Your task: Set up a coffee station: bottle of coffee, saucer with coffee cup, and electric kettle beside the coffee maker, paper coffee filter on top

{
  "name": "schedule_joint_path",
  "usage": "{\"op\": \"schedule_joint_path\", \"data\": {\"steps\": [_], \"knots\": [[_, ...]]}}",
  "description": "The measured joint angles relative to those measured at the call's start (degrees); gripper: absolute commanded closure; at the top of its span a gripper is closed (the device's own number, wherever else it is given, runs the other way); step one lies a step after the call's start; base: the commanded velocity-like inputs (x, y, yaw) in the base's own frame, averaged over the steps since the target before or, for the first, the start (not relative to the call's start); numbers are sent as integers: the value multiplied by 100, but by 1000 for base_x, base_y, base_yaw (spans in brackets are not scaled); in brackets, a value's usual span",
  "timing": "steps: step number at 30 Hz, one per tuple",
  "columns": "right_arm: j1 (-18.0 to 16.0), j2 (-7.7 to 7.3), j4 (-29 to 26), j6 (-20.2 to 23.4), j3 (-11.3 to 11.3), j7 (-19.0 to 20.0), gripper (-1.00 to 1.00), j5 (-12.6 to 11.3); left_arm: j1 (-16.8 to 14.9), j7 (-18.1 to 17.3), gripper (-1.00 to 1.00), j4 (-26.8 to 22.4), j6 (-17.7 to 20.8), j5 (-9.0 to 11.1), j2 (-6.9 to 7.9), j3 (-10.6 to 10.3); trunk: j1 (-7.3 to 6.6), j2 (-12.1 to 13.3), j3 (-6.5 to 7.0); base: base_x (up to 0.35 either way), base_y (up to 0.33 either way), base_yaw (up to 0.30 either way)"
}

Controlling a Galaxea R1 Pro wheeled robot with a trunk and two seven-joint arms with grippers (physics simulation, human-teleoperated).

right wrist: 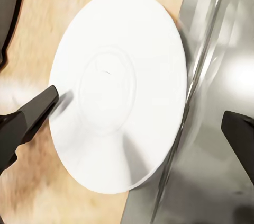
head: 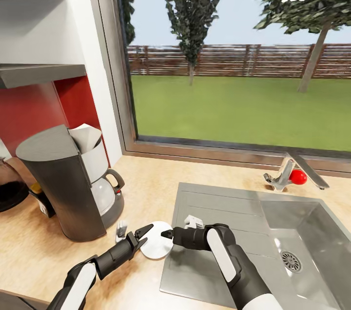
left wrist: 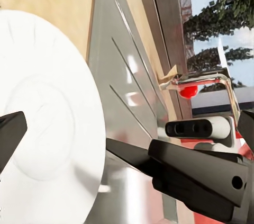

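Two grippers meet over one saucer [head: 157,240] in the head view: the left gripper [head: 141,236] and the right gripper [head: 165,235], each with fingers spread. The saucer lies on the countertop [head: 146,188], partly over the sink [head: 273,232] edge, near one coffee maker [head: 68,183] with a white paper filter [head: 87,138] on top. One kettle [head: 9,188] stands at the far left, a small jar [head: 41,200] beside it.

From the left wrist, the saucer [left wrist: 47,128] shows with the right arm [left wrist: 190,176] and a faucet [left wrist: 201,83] beyond.

From the right wrist, the saucer [right wrist: 119,86] lies between two spread fingers [right wrist: 32,115], empty, overlapping the sink's edge [right wrist: 203,75].
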Motion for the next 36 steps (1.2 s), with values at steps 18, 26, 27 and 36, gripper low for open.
{"op": "schedule_joint_path", "data": {"steps": [18,26,27,36], "knots": [[0,0,0,-2,6,5,-100,3,0,6,-100,115,-217,-19,87,64,0,0,0,0,0,0],[0,0,0,-7,13,7,-100,-7,-1,-23,-100,212,-177,109,89,171,-1,-2,1,0,0,0],[-1,0,-1,-8,18,8,-100,-3,-1,-20,-100,210,-180,98,90,176,-1,-2,1,0,0,0],[2,0,3,-211,34,2,-100,-41,-3,-17,-100,209,-189,94,90,181,-1,-1,0,0,0,0]]}}
